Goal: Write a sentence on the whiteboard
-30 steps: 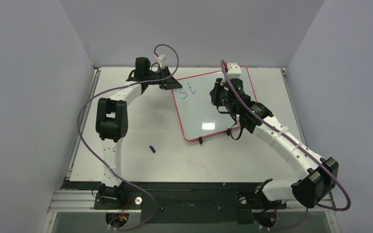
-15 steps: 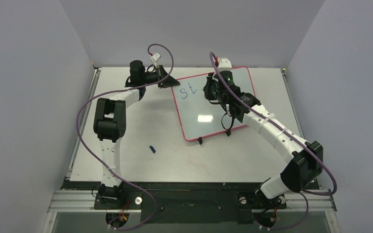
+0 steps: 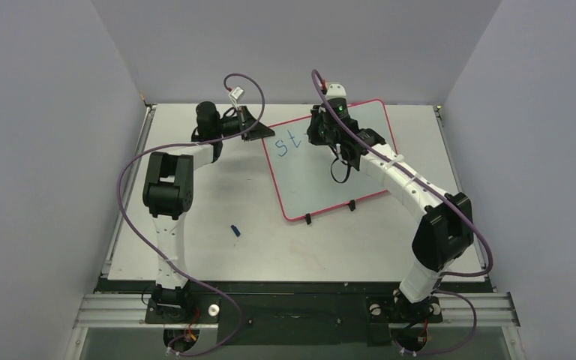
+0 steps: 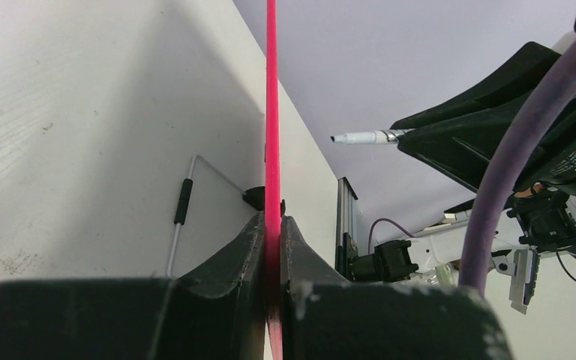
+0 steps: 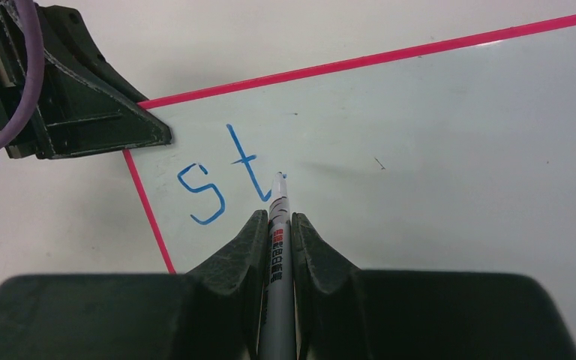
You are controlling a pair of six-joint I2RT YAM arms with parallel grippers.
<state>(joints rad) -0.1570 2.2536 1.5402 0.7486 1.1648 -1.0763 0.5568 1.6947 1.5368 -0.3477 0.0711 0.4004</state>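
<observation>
The whiteboard [image 3: 322, 184], pale and glossy with a thin red rim, lies tilted on the table. The sentence [image 3: 291, 141] reads "st" in blue near the board's far left corner, also clear in the right wrist view as the letters [image 5: 225, 180]. My left gripper [image 3: 260, 130] is shut on the board's red rim [image 4: 271, 112] at that corner; its jaws [image 4: 272, 225] pinch the edge. My right gripper [image 3: 322, 135] is shut on a white marker [image 5: 276, 247], gripper [image 5: 277, 221], with the tip held off the board near the "t".
A small blue cap [image 3: 235, 230] lies on the white table [image 3: 217, 187] left of the board. Two black clips [image 3: 308, 218] stick out of the board's near edge. Grey walls close in the table on three sides.
My left gripper has shut on the board's rim. My right arm has swung toward the far left with the marker, up to the written letters.
</observation>
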